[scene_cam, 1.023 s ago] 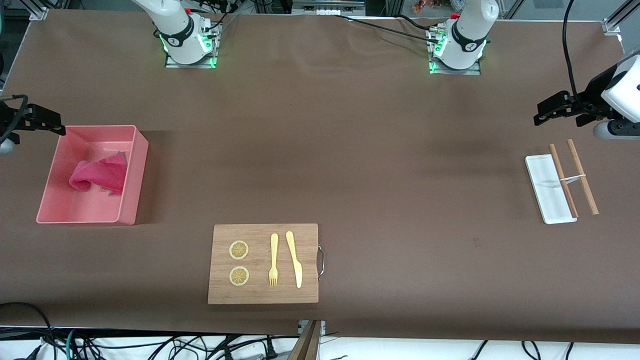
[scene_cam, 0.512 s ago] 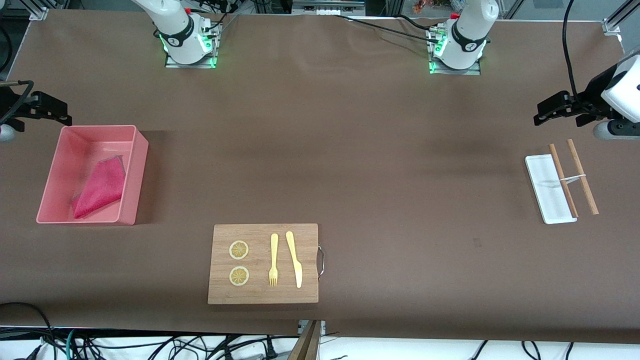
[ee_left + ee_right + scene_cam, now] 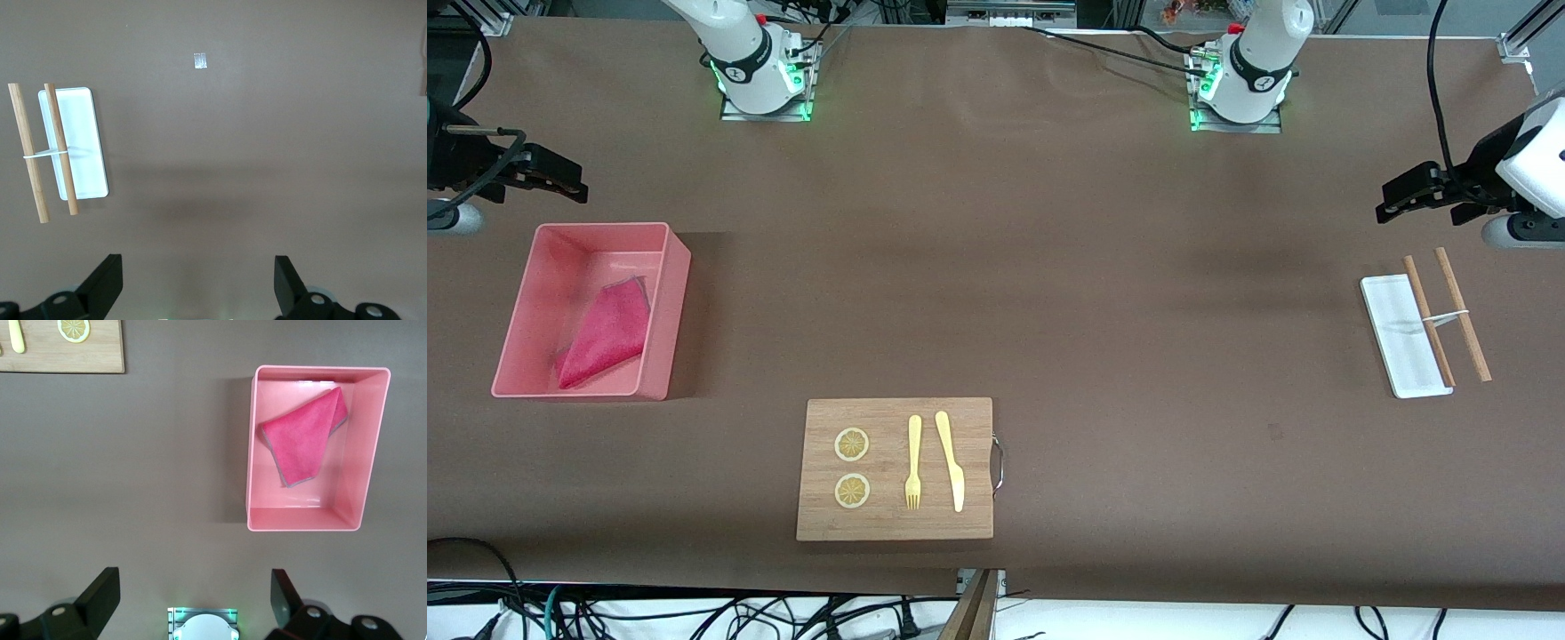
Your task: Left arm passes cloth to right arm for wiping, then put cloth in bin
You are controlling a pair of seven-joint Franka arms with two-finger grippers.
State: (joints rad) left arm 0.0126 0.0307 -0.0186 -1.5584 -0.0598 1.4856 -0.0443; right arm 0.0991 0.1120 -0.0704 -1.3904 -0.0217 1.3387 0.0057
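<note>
Brown table (image 3: 1049,267); cloth (image 3: 605,333) in bin (image 3: 667,311); cutting board (image 3: 894,524).

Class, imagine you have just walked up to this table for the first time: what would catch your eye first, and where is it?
The magenta cloth lying in the pink bin at the right arm's end of the table stands out most. Nearest the front camera sits a wooden cutting board with two lemon slices, a fork and a knife. The left gripper and the right gripper are open and empty, each over bare table at its own end.
</note>
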